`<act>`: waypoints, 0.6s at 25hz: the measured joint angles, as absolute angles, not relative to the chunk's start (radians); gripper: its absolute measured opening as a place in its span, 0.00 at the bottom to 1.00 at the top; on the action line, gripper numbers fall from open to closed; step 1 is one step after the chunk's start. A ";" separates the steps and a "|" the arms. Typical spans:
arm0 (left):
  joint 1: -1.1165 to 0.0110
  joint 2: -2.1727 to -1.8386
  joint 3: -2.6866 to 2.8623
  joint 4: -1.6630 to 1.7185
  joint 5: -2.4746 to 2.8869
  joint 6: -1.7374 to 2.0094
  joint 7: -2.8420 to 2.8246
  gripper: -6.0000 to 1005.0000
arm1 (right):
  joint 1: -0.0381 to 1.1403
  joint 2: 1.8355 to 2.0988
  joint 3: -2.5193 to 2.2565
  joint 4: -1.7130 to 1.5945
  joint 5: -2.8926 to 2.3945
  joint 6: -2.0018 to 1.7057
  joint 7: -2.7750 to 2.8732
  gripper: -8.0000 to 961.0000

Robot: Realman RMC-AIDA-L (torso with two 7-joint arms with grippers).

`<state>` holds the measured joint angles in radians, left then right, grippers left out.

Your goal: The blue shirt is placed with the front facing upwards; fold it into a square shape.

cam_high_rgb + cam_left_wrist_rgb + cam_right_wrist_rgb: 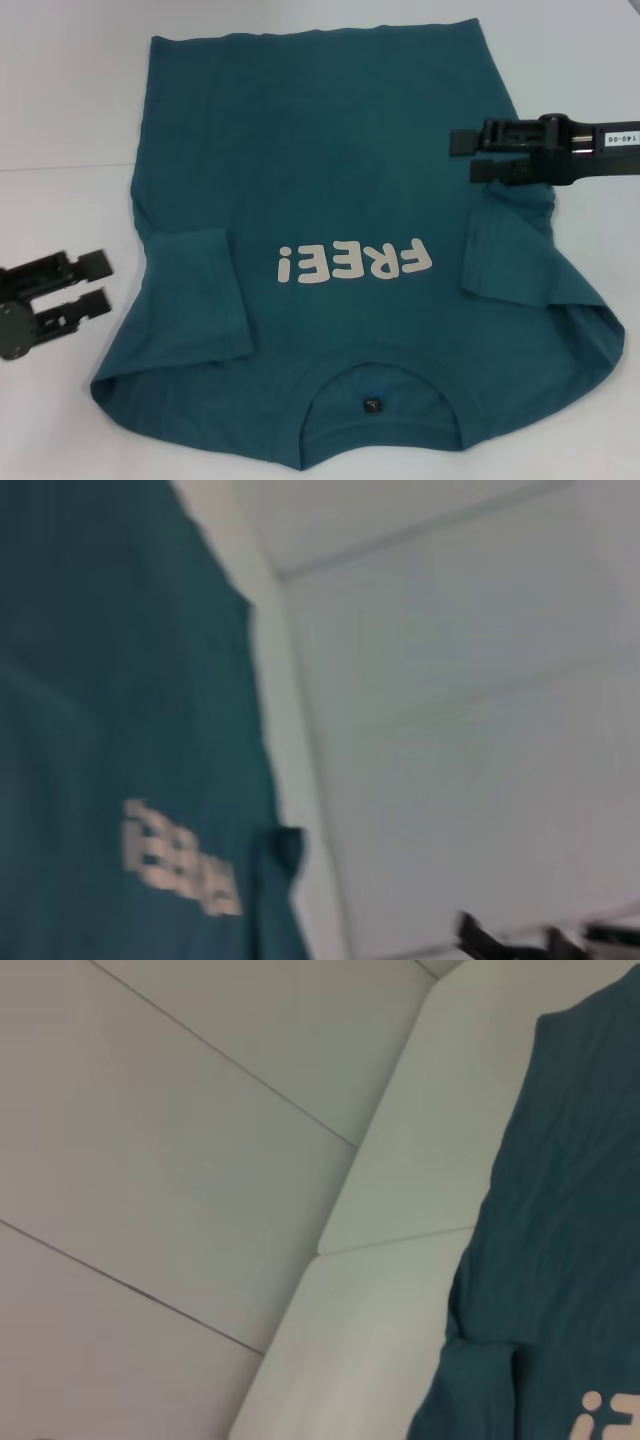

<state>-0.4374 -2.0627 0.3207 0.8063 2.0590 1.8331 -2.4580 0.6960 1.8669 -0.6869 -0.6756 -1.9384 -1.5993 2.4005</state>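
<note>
The blue shirt [330, 170] lies flat on the white table, front up, its collar [372, 400] nearest me and the cream "FREE!" lettering [355, 262] upside down. Both sleeves are folded inward onto the body: one [200, 295] on the left, one [510, 260] on the right. My left gripper [103, 280] is open over bare table, left of the shirt and apart from it. My right gripper [465, 155] is open above the shirt's right edge, with nothing between its fingers. The wrist views show the shirt [100, 700] [560, 1210] beside bare table.
The white table [60, 110] extends on both sides of the shirt, with a seam line running across it. The shirt's hem reaches close to the far edge of the head view.
</note>
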 joint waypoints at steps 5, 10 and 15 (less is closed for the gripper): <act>-0.422 -2.064 0.295 0.781 2.126 1.757 -2.478 0.69 | 0.700 1.870 -0.687 -0.675 -1.949 -1.587 2.401 0.97; -0.416 -2.068 0.297 0.773 2.192 1.693 -2.478 0.69 | 0.704 1.865 -0.700 -0.675 -1.950 -1.576 2.405 0.97; -0.418 -2.068 0.302 0.767 2.232 1.632 -2.440 0.69 | 0.708 1.864 -0.706 -0.676 -1.960 -1.567 2.410 0.97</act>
<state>-0.4182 -2.0677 0.3020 0.7666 2.2315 1.6322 -2.4397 0.7085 1.8643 -0.7059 -0.6756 -1.9602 -1.5672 2.4097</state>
